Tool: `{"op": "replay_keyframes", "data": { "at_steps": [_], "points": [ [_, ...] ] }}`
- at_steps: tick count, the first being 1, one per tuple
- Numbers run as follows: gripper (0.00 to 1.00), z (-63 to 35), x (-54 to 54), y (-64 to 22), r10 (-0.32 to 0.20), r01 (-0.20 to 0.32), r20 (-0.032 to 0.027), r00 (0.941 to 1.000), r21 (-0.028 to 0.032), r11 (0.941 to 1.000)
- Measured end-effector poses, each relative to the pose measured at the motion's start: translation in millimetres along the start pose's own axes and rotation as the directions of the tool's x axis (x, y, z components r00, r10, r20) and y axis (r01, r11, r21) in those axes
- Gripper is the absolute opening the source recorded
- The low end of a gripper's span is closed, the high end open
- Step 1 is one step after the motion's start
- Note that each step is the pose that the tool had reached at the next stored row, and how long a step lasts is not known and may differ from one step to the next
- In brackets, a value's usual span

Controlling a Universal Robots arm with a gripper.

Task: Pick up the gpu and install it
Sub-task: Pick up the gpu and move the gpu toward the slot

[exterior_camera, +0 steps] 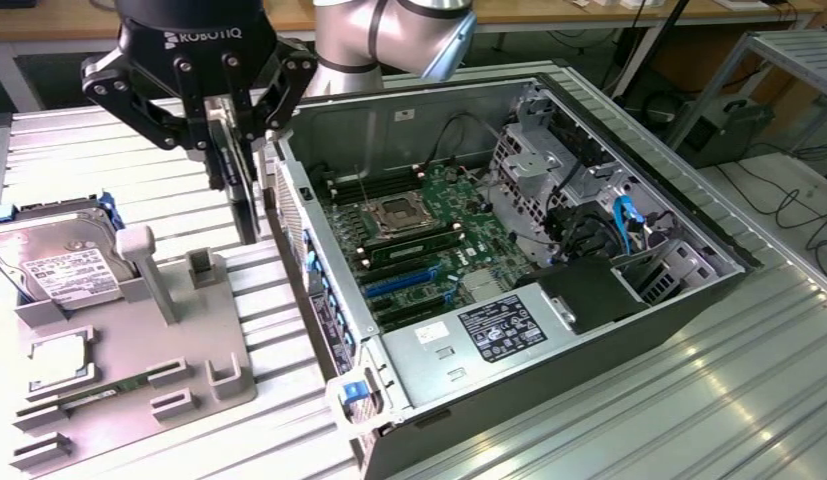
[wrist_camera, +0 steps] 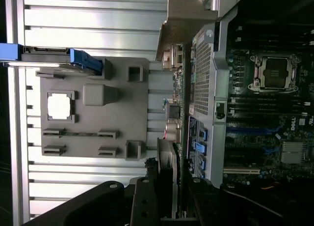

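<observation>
The pincer [exterior_camera: 230,140] grips one gpu [exterior_camera: 242,205] upright, between one hard drive [exterior_camera: 53,255] and one open computer case [exterior_camera: 386,125].

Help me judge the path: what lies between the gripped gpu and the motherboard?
The computer case's perforated wall stands between the gpu, clamped upright in the pincer, and the motherboard. The exterior view shows this.

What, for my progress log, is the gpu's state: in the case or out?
Out. The gpu hangs on edge, clamped in the gripper, outside the case, beside its wall.
</observation>
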State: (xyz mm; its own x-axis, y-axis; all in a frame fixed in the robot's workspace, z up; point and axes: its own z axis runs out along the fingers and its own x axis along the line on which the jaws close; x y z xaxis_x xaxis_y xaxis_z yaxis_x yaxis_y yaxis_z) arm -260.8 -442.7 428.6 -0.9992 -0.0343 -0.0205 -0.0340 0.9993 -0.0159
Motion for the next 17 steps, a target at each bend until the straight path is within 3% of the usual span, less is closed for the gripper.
{"op": "replay_keyframes", "data": {
  "at_steps": [17],
  "points": [
    [0.28,0.8,-35.5,-1.2,0.000,0.000,0.0000,1.0000,0.0000,1.0000]
  ]
}}
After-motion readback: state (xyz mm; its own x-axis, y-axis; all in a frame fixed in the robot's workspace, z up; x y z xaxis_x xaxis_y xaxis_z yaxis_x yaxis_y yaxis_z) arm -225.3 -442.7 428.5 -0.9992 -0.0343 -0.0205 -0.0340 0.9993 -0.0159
